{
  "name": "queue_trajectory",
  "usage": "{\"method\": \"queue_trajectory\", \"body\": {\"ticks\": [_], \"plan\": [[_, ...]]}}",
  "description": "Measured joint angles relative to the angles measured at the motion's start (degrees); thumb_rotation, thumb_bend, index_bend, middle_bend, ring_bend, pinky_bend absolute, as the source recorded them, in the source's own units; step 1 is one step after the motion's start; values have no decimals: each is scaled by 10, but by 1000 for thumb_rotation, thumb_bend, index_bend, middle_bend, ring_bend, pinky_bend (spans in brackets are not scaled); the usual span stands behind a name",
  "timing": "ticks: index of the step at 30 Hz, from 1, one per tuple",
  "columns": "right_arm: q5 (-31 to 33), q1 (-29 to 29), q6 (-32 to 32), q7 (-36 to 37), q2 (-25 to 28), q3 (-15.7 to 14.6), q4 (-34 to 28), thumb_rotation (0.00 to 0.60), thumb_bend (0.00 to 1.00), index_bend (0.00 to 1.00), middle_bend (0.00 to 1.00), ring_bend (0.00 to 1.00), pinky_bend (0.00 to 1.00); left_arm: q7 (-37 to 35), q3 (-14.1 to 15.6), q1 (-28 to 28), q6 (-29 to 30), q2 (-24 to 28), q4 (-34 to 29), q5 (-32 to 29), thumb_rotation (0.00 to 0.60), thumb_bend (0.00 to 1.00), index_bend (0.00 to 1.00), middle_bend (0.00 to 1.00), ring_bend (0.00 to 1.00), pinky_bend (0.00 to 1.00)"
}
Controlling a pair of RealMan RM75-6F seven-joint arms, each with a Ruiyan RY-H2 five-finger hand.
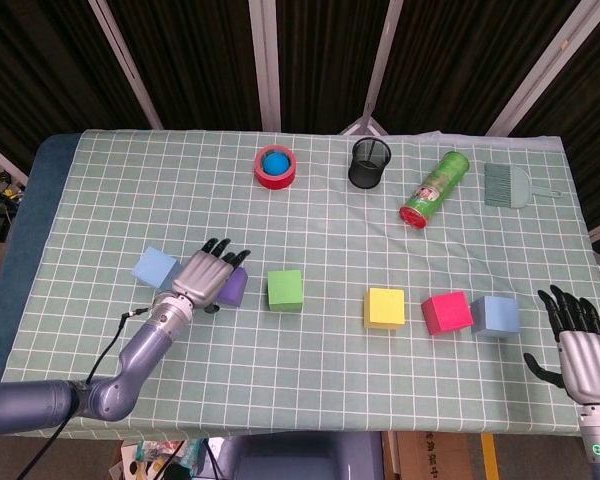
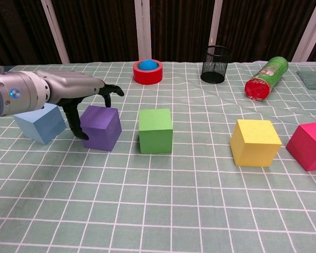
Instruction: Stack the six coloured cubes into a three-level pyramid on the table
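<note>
Fingers (image 2: 111, 89) of the left hand (image 1: 202, 275) reach spread over the top of the purple cube (image 2: 100, 127), the thumb hanging down at its left face; whether the hand grips the cube cannot be told. Just left of that hand sits a light blue cube (image 1: 154, 268). To the right along the counter (image 1: 310, 360) follow the green cube (image 1: 285, 290), the yellow cube (image 1: 384, 308), the red cube (image 1: 447, 312) and a second blue cube (image 1: 495, 316), all single and unstacked. At far right the right hand (image 1: 582, 355) hovers near the counter's edge, fingers apart, holding nothing.
</note>
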Motion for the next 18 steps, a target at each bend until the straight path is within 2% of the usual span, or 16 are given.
{"method": "queue_trajectory", "body": {"ticks": [6, 11, 18], "plan": [[1, 0, -1, 0, 1, 0, -1, 600, 268, 0, 0, 0, 0, -6, 8, -10, 5, -8, 10, -7, 600, 373, 0, 242, 0, 85], [0, -1, -1, 0, 1, -1, -2, 600, 268, 0, 0, 0, 0, -12, 14, -12, 11, -8, 12, -8, 600, 397, 0, 314, 0, 112], [-1, -1, 0, 0, 2, -1, -3, 600, 268, 0, 0, 0, 0, -24, 17, -7, 35, -4, -8, -12, 600, 401, 0, 319, 0, 119]]}}
